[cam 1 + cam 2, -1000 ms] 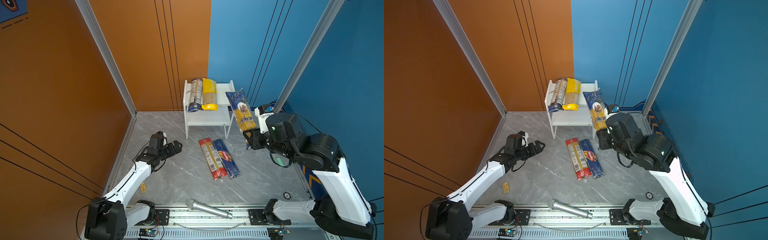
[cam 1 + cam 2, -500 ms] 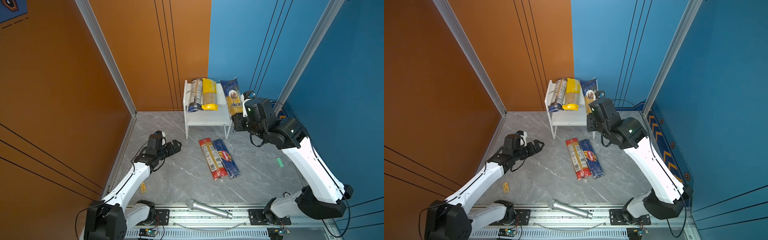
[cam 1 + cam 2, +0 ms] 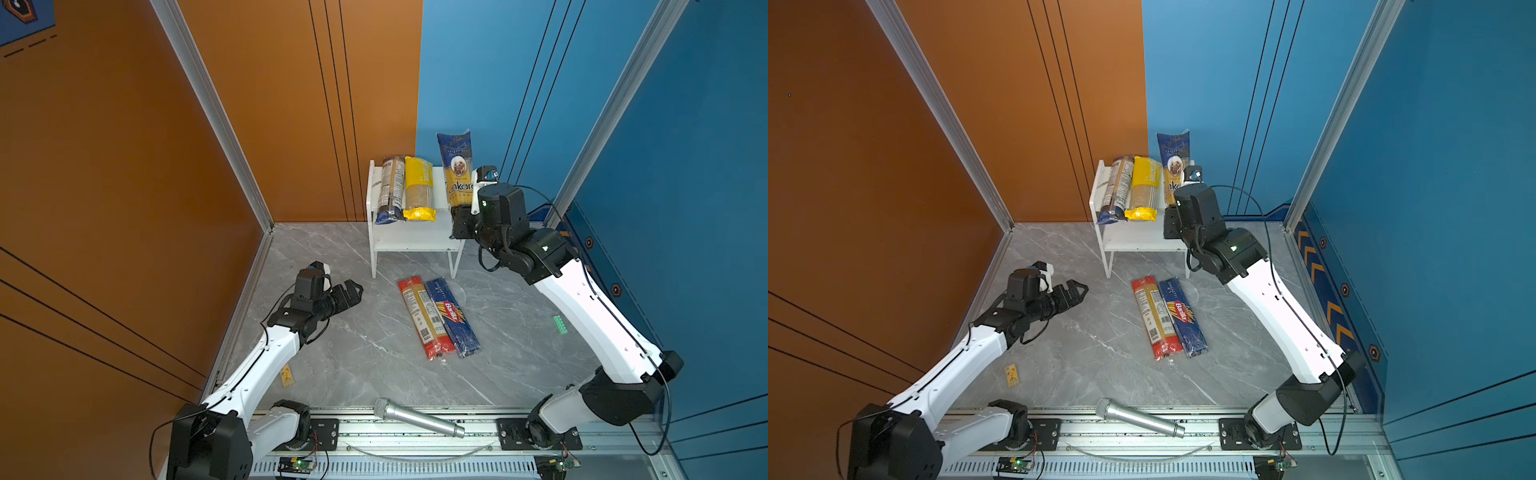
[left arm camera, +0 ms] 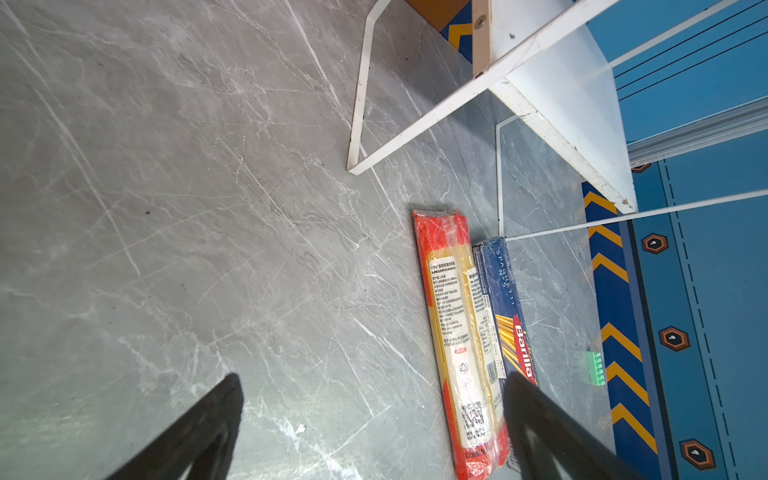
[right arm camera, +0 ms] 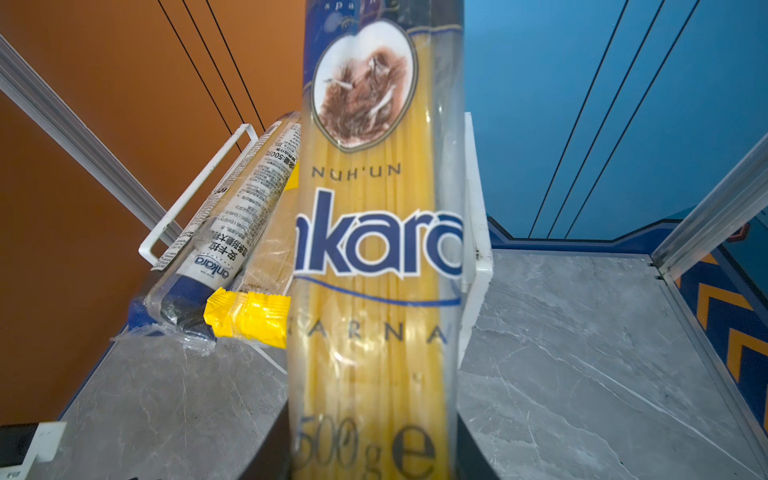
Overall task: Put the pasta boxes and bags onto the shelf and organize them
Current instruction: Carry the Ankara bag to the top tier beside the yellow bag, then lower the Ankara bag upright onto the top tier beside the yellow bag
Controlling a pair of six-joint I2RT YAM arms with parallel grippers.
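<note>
My right gripper (image 3: 459,220) is shut on the lower end of the dark-blue Ankara pack (image 3: 457,174), which it holds tilted up over the right side of the white shelf (image 3: 415,243). On the top board lie the clear pack with dark-blue ends (image 3: 390,189) and the yellow pack (image 3: 419,187), side by side. In the right wrist view the Ankara pack (image 5: 374,249) fills the middle between my fingers. The red-ended pack (image 3: 424,318) and the Barilla pack (image 3: 453,318) lie together on the floor before the shelf. Left of them hovers my left gripper (image 3: 353,291), open and holding nothing.
A silver microphone (image 3: 417,417) lies at the front by the rail. A small yellow tag (image 3: 286,376) sits near the left arm and a green connector (image 3: 560,324) near the right wall. Orange and blue walls stand close behind the shelf.
My right arm has carried the Ankara pack from the right of the shelf over its right side and stood it steeper. The left arm has hardly moved.
</note>
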